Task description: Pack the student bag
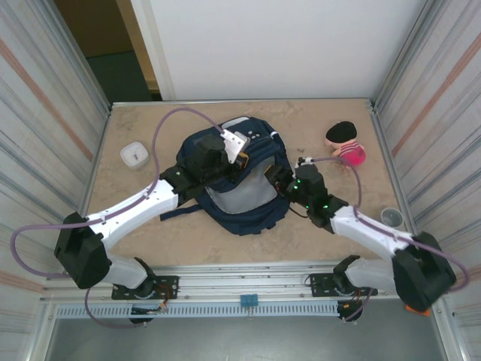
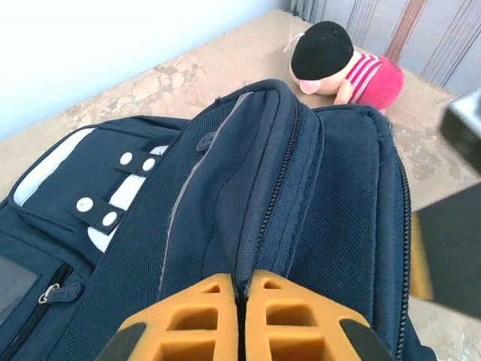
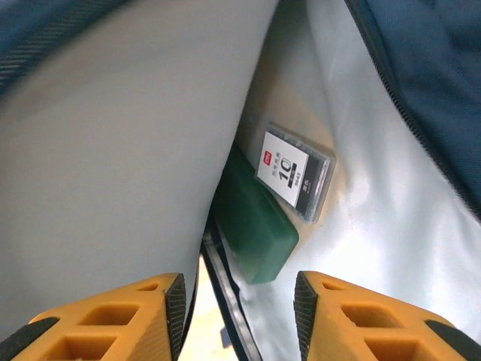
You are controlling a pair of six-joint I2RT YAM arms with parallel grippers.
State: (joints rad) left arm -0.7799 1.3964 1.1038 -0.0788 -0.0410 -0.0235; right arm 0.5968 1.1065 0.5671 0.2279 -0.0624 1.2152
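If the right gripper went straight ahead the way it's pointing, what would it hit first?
Probably the green box inside the student bag, just ahead of the right gripper; depth is unclear.

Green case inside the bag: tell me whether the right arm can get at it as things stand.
Probably yes. The right tool is open inside the student bag, aimed at the green case with nothing between; the left tool pinches the bag's fabric. A clear pack lies beside it.

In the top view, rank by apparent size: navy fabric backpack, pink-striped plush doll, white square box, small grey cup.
Largest to smallest:
navy fabric backpack
pink-striped plush doll
white square box and small grey cup, too alike to rank
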